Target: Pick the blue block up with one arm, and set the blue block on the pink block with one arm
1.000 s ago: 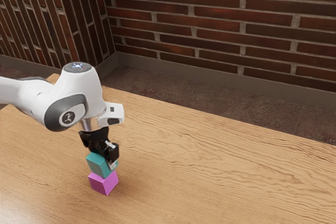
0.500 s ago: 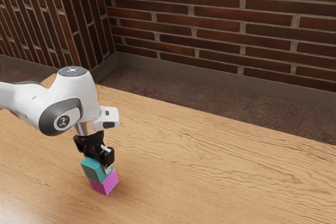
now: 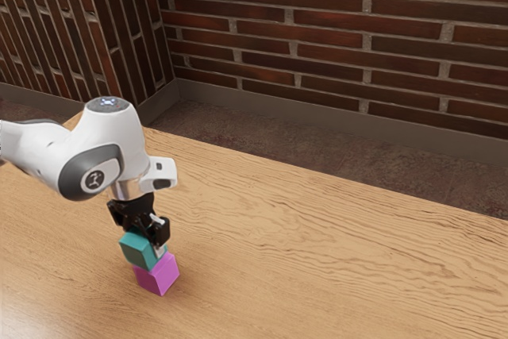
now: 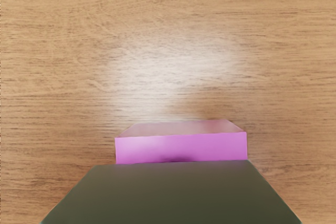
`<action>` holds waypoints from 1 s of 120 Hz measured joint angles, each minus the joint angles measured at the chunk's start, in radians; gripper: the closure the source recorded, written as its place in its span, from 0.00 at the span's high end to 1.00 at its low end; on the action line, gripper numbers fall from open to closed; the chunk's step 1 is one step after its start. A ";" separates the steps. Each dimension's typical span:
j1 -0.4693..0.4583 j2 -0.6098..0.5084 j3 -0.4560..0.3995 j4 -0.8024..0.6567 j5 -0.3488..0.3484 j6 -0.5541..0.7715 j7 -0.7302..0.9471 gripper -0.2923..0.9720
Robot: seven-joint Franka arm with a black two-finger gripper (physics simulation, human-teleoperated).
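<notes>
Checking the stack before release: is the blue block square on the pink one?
Off-centre. The blue block, held in the claw, overhangs the pink block toward the exterior view's left; whether they touch, cannot tell.

This is looking like a bare robot test room, with the flat, clean look of a simulator's render. A broad light-brown wooden table [image 3: 357,260] with strong grain is taking up the foreground, and a white jointed robot arm [image 3: 55,156] is reaching over it. Behind the table a dark red brick wall [image 3: 333,29] is rising (a second such wall is meeting it beyond the table's far corner). A grey skirting strip [image 3: 333,113] is running along its foot, and a rough brown floor [image 3: 333,152] is lying between wall and table. On the table, below the arm, a small teal-blue cube [image 3: 140,250] and a small pink cube [image 3: 158,275] are serving as plain props.
</notes>
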 joint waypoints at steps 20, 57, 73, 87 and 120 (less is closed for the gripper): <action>0.000 0.025 -0.001 0.018 0.001 0.002 0.000 0.54; -0.003 0.048 -0.002 0.026 0.005 0.006 0.000 0.54; -0.003 0.054 -0.003 0.028 0.006 0.007 -0.001 0.54; -0.004 0.061 -0.003 0.028 0.006 0.008 -0.002 0.54; -0.007 0.076 -0.005 0.031 0.004 0.025 -0.002 0.58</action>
